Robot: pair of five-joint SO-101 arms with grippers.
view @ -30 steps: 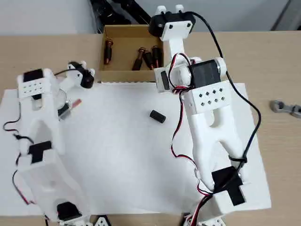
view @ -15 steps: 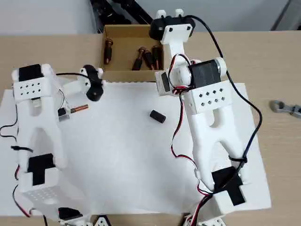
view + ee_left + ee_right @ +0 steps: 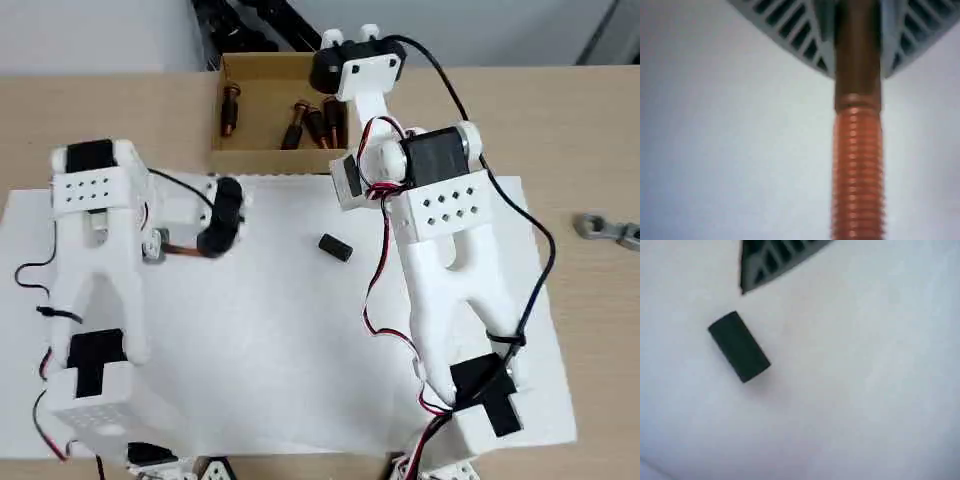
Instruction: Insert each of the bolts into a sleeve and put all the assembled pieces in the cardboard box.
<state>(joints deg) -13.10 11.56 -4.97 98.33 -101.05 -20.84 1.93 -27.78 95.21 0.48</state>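
bolt (image 3: pixel 857 165) of copper colour is gripped by its smooth shank in the left gripper (image 3: pixel 857 35), with the threaded end sticking out free. in the high view this gripper is held over the white sheet (image 3: pixel 270 350), apart from the black sleeve (image 3: pixel 335 247), which is laid on its side on the sheet between the two arms. the sleeve is seen below the right gripper (image 3: pixel 772 262); whether that one is wide or narrow cannot be told. several assembled pieces (image 3: pixel 300 122) are laid in the cardboard box (image 3: pixel 265 160), just beyond the sheet's far edge.
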